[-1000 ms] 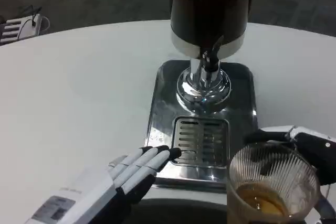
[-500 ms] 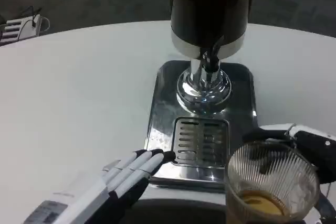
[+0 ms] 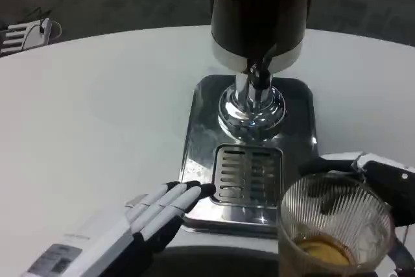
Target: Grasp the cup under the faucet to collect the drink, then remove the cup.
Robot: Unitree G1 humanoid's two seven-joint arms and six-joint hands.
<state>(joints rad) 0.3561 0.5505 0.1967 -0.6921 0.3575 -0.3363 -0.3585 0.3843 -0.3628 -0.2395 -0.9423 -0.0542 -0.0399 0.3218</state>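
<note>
Nearest you, at the table's (image 3: 97,128) front edge, your right hand (image 3: 379,183) grips the cup (image 3: 334,228): its fingers wrap the far and right side of the ribbed clear glass, which holds a little amber drink at the bottom. The cup is held up just off the front right corner of the steel drip tray (image 3: 201,134), clear of the faucet (image 3: 259,72) and nearer you than the grille (image 3: 248,173).

On the other side, your left hand (image 3: 139,225) is raised and empty, fingers straight and close together, their dark tips pointing toward the tray's front left edge beside the grille.

Farther back, the chrome pedestal (image 3: 251,108) stands on the tray's rear half and carries the dark dispenser (image 3: 258,11), with the faucet pointing toward you above the grille.

Beyond the table's far left edge, you can see a small white object (image 3: 23,34) with a cable; I cannot tell what it is.
</note>
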